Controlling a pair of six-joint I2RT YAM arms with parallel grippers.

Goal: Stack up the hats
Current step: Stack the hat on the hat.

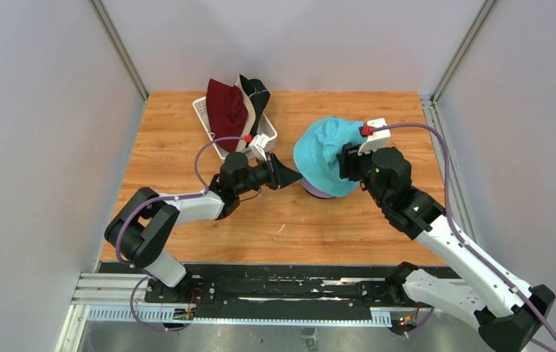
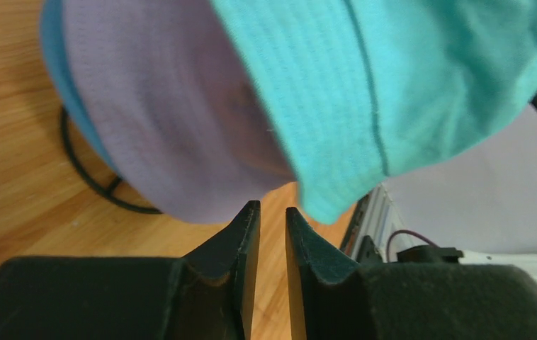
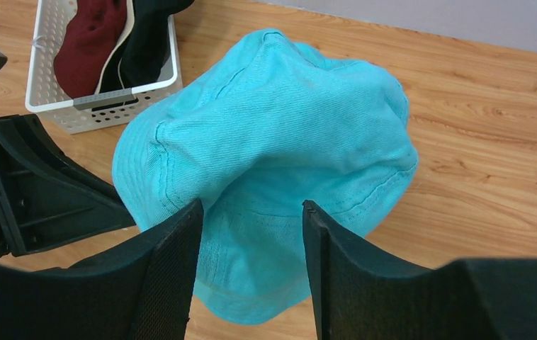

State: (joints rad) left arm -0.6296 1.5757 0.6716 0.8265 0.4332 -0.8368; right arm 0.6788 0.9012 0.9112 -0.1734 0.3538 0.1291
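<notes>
The teal hat (image 3: pixel 273 142) lies draped over the lavender hat (image 2: pixel 166 127), which caps the blue hat (image 2: pixel 57 71) on the black wire stand (image 2: pixel 81 166), directly ahead of both hands. The left hand (image 2: pixel 273 219) sits just below the teal brim, its fingers parted by a narrow slit and holding nothing. The right hand (image 3: pixel 251 212) is spread wide and straddles the brim's near side without pinching it, which probably lets the fabric settle square. Beyond the left hand, the white basket (image 1: pixel 203 117) holds the dark red hat (image 1: pixel 225 110), beige hat (image 1: pixel 244 86) and black hat (image 1: pixel 257 92). That arm lies between stack and basket.
</notes>
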